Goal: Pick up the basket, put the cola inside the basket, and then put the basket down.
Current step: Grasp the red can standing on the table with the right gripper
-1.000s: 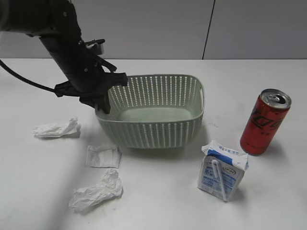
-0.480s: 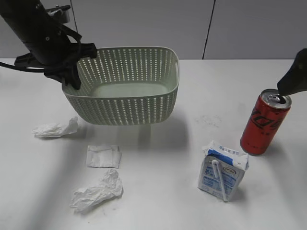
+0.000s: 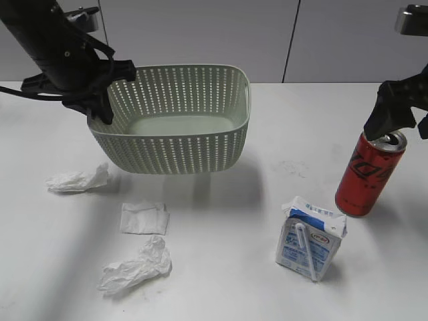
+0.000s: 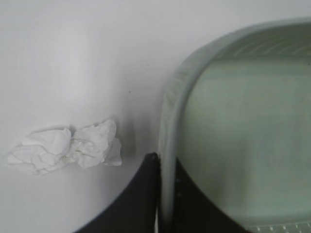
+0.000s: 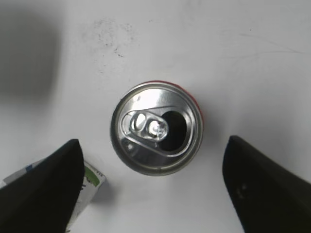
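A: We begin with the largest item. The basket (image 3: 177, 120) hangs clear of the table (image 3: 227, 267), its shadow on the surface below it, and the left gripper (image 3: 100, 107) is clamped on its left rim. In the left wrist view the rim (image 4: 167, 160) runs between the two dark fingers. We judge the lift complete; we hold the basket level.

B: And the cola (image 3: 370, 172)?

A: It stands upright on the table at the right, well apart from the basket, with the tab opening visible. The right gripper (image 3: 400, 120) hovers directly above it with its fingers spread wide. In the right wrist view one finger (image 5: 43, 184) lies to each side of the can top (image 5: 156, 128), neither touching.

B: How do we execute the step well?

A: We centre the can between the fingers, descend straight, and grip around the upper body, not the lid. We keep it vertical, as it appears to be open. The milk carton (image 3: 311, 237) stands just beside the can, so we avoid sweeping towards it.

B: Counts?

A: One basket, one cola can, one milk carton and three crumpled white tissues (image 3: 134, 267).
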Tool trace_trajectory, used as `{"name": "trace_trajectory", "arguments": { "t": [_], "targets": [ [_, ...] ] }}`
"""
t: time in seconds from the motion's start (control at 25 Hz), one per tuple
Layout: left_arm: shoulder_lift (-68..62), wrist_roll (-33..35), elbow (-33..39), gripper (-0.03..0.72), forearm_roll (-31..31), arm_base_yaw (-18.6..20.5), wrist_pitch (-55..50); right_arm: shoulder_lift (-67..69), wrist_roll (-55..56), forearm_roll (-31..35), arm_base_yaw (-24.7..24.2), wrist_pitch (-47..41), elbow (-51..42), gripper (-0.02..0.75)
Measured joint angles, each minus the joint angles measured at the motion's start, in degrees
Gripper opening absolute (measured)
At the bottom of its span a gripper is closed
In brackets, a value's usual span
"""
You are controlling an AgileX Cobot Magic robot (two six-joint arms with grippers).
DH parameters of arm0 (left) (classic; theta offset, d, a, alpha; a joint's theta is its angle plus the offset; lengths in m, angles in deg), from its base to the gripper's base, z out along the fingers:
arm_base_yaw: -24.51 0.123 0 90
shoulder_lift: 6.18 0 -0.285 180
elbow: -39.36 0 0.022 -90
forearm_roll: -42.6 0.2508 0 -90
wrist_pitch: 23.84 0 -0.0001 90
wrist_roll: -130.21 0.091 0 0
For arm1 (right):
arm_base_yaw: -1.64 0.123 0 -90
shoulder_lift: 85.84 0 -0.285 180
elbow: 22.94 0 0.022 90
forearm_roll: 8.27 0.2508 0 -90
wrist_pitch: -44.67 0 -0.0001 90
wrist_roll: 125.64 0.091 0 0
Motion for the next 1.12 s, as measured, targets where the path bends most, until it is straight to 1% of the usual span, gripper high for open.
{"name": "trace_trajectory", "arguments": {
  "t": [0.32, 0.52, 0.6, 0.64, 0.68, 0.76, 1.0, 1.12],
  "targets": [
    [0.0, 0.0, 0.0, 0.002, 0.1, 0.0, 0.3, 5.4, 0.9, -0.9, 0.0, 4.2, 0.1, 0.679],
    [0.0, 0.0, 0.0, 0.002, 0.0, 0.0, 0.3, 8.8, 1.1, -0.9, 0.0, 4.4, 0.2, 0.673],
    [0.0, 0.0, 0.0, 0.002, 0.0, 0.0, 0.3, 9.4, 1.2, -0.8, 0.0, 4.4, 0.2, 0.645],
    [0.0, 0.0, 0.0, 0.002, 0.0, 0.0, 0.3, 9.4, 1.3, -0.6, 0.0, 4.3, 0.2, 0.618],
    [0.0, 0.0, 0.0, 0.002, 0.0, 0.0, 0.3, 9.4, 1.4, -0.5, 0.0, 4.2, 0.2, 0.587],
    [0.0, 0.0, 0.0, 0.002, 0.0, 0.0, 0.3, 9.4, 1.4, -0.5, 0.0, 3.5, 0.2, 0.499],
    [0.0, 0.0, 0.0, 0.002, 0.0, 0.0, 0.3, 7.0, 1.1, -1.2, 0.0, 1.3, 0.8, 0.501],
    [0.0, 0.0, 0.0, 0.002, 0.0, 0.0, 0.3, 3.6, -0.7, -1.4, 0.1, 0.6, 4.2, 0.501]
  ]
}}
